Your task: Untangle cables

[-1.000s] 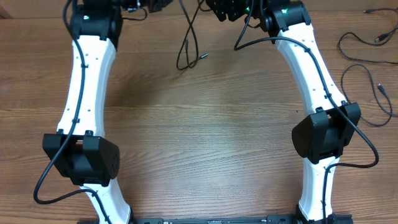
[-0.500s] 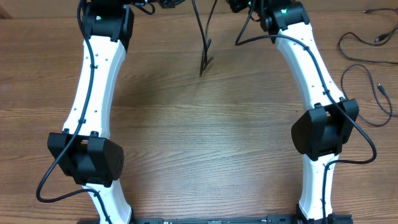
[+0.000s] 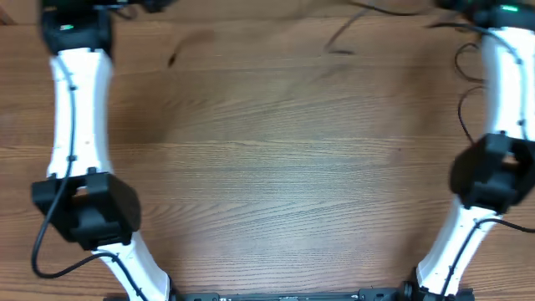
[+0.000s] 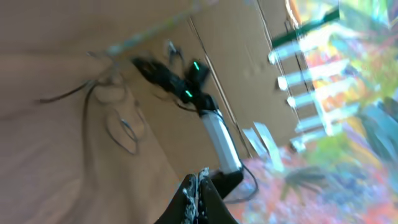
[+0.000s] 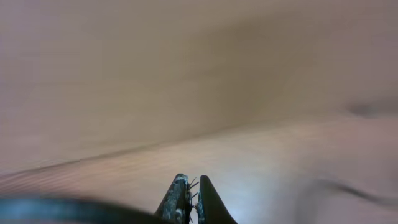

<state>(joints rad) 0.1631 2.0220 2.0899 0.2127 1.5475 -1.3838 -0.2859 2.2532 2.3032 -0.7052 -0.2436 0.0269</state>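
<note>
Handling the cables (image 3: 341,39) calls for a light touch. I judge them thin, limp and nearly weightless, so they will drape, trail and snag on one another rather than hold a shape. All three views are motion-blurred, so detail is limited.

**Location.** From overhead, a faint dark strand shows near the far edge of the table (image 3: 267,167), right of centre. More cord lies in loops at the right side, just beside the right arm (image 3: 506,92). The left wrist view shows loose loops lying on the wood, with a pale straight line above them. I cannot tell whether that line is a cord.

**Gripper state.** The left gripper (image 4: 197,183) has its jaws pressed fully together. The right gripper (image 5: 191,183) is closed the same way. Neither wrist view shows whether a strand is pinched between the jaws, so I cannot tell if anything is held. A dark blurred band at the lower left of the right wrist view may be a cord, but this is unconfirmed.

**Where to grip.** I would take hold on a plain run of cord, a little way back from an end, clear of any crossing. I expect so thin a cord to slip through closed jaws. I would draw it out slowly, because a hard tug is likely to tighten a knot.
</note>
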